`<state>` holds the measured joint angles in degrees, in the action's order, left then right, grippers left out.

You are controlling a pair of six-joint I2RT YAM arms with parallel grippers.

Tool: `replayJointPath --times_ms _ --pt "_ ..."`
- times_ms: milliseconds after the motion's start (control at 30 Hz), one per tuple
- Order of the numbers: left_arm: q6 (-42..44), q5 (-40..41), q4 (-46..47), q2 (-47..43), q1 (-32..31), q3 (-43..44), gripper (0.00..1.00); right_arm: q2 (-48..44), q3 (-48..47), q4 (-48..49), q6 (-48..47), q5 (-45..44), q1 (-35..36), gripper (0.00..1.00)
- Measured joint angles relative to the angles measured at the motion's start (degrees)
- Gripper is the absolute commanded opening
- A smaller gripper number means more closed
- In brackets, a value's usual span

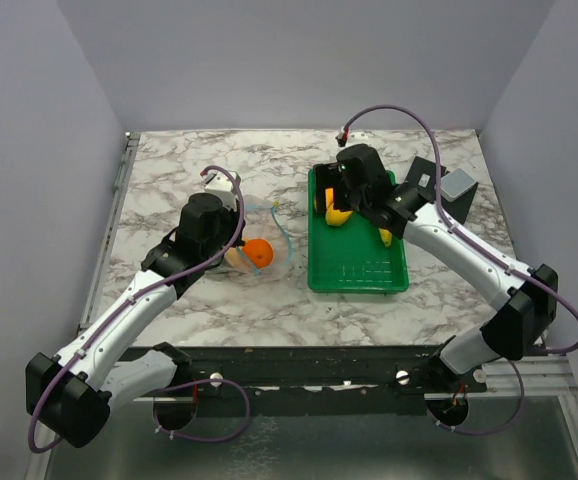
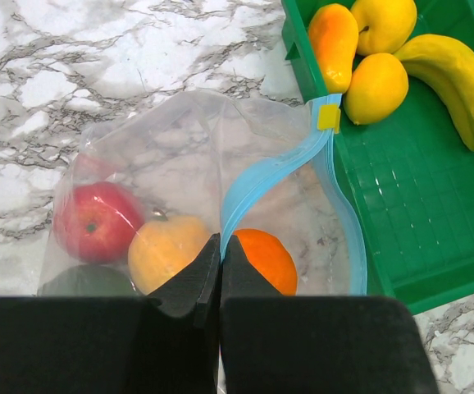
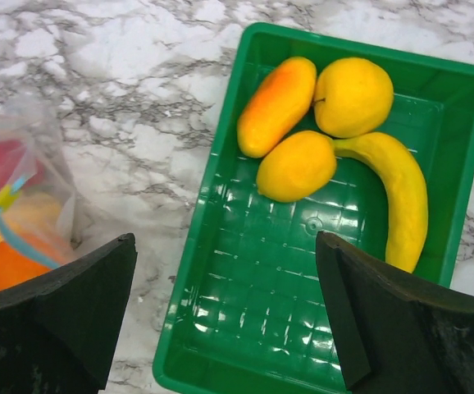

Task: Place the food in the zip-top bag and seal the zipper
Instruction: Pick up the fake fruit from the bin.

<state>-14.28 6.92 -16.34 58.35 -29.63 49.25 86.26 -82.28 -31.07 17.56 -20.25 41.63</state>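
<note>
On the marble table (image 1: 169, 170), left of centre: zip-top bag (image 2: 180, 148) lies flat, closed end away from the green tray (image 3: 207, 197), mouth facing it.

- Left gripper (image 2: 220, 246): jaws pressed together on the near lip of the mouth, pinching the zipper (image 2: 270, 176). My reading is that the pinch lifts one lip so the mouth gapes toward the tray and the floppy film cannot slide.
- Zipper unsealed. Its two blue strips split apart at the yellow slider tab (image 2: 329, 117), which sits just beside the tray's corner. One strip runs back to the pinched fingers, the other curves off along the tray side.
- Inside the bag: red fruit (image 2: 96, 222) and a dark green one (image 2: 85, 283) deep at the closed end, a yellow-orange fruit (image 2: 167, 250) beside them, and an orange (image 2: 266, 258) lying right in the mouth between the strips.
- Right gripper (image 3: 227, 246): jaws spread wide, holding nothing, hanging over the fruit at the tray's far end.
- Left in the tray, bunched at its far end: elongated orange fruit (image 3: 276, 105), round yellow fruit (image 3: 353, 94), orange-yellow oval (image 3: 296, 166), banana (image 3: 401, 193).
- Banana's long axis follows the tray's length. The elongated fruit lies on a diagonal, and the oval touches the banana's end.

Judgement: about half loaded, four pieces to go, sealing not yet started.
</note>
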Motion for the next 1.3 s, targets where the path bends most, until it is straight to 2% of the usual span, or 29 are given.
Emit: replayJointPath --times_ms 400,967,1300 --pt "0.0 0.0 0.0 0.0 0.0 0.0 0.0 9.2 0.5 0.0 8.0 6.2 -7.8 0.99" --pt "0.1 0.0 0.0 0.1 0.0 0.0 0.0 18.4 -0.2 -0.2 23.6 8.4 -13.5 0.99" --pt "0.2 0.0 0.0 0.8 0.0 0.0 0.0 23.8 -2.2 -0.3 29.0 9.0 -14.6 0.98"
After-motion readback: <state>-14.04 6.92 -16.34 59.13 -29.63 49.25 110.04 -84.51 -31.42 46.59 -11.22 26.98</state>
